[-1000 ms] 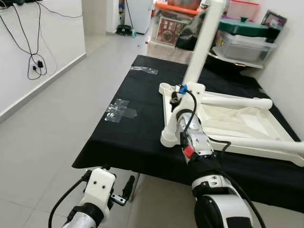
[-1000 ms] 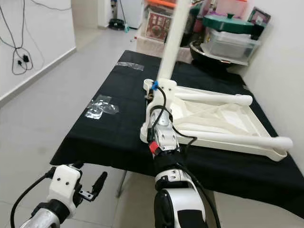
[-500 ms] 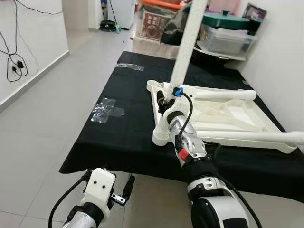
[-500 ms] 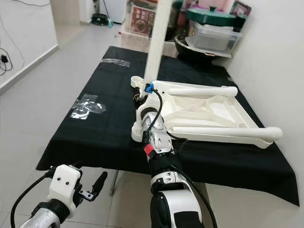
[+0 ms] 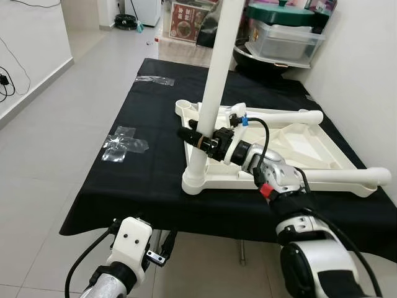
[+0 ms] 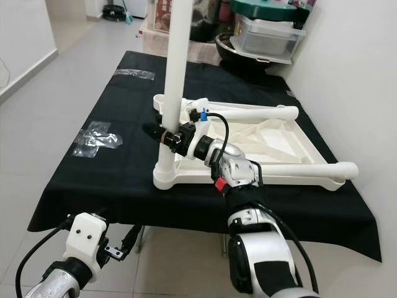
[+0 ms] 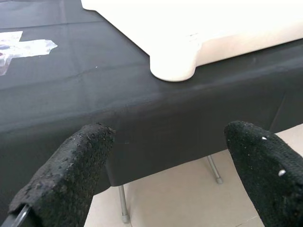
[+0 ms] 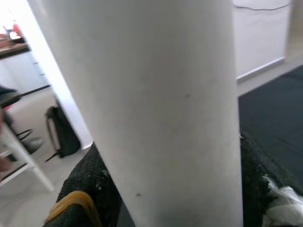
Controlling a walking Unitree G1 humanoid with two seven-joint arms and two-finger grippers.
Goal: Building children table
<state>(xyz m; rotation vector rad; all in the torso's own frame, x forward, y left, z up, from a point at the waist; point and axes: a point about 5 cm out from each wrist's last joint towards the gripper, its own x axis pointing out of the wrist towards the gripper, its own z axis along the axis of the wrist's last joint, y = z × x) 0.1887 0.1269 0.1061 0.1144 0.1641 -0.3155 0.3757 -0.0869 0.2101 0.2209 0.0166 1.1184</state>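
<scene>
Nearest me, at 7 o'clock and below the front edge of the surface, my left tool (image 7: 165,175) hangs idle with its two black textured fingers (image 7: 66,175) spread wide. Its wrist camera looks past them at the draped cloth edge and one rounded white corner socket (image 7: 173,66) of the table.

The surface is covered with a black cloth (image 5: 149,167). On it, toward 12 o'clock, lies the upside-down white plastic children's table top (image 5: 291,146), with a moulded ribbed underside. Two white tubular legs (image 5: 288,118) lie flat on it: one along its far side, the other along the near side, reaching out to 3 o'clock.

My right arm reaches in from 5 o'clock across the near edge of the frame. My right tool (image 5: 200,138) is pinching the standing white tubular leg (image 5: 214,81) a little above its base, one finger on either side; the wrist camera sees the leg close up, with black pads at both flanks. This leg rises from the corner socket at the near left corner of the top and leans slightly.

At 10 o'clock on the cloth sits a crumpled piece of clear tape (image 5: 123,141), and a second strip (image 5: 155,79) lies farther off near the far left edge.

Beyond the surface, at 1 o'clock, clear plastic storage boxes (image 5: 285,43) sit under a green lid (image 5: 285,12).
</scene>
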